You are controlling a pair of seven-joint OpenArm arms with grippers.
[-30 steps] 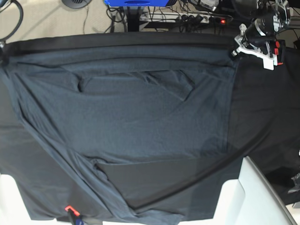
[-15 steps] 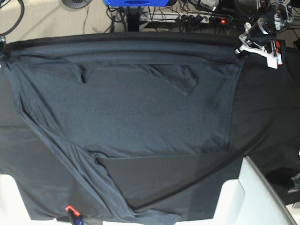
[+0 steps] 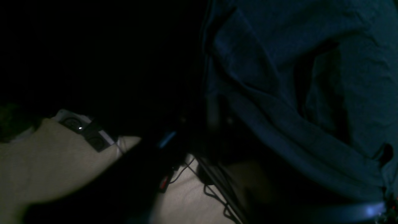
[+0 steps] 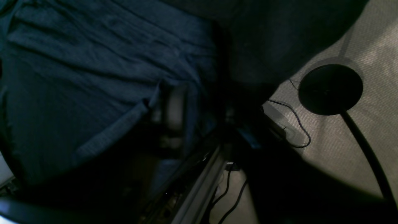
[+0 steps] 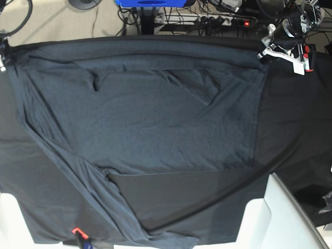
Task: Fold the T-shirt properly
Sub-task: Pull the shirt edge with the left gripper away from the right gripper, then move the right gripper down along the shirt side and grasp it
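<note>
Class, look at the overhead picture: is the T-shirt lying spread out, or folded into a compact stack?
Mostly spread: the T-shirt covers much of the black tablecloth, with only its far edge doubled over and a rumpled strip trailing toward the near side.

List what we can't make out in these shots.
- Right gripper: cut off by the left edge of the base view; the right wrist view is too dark to show its jaws.
- Left gripper: at the T-shirt corner in the base view, jaws nearly shut; the left wrist view is too dark to show them.
- T-shirt bottom: cut off by the base view's lower edge.
</note>
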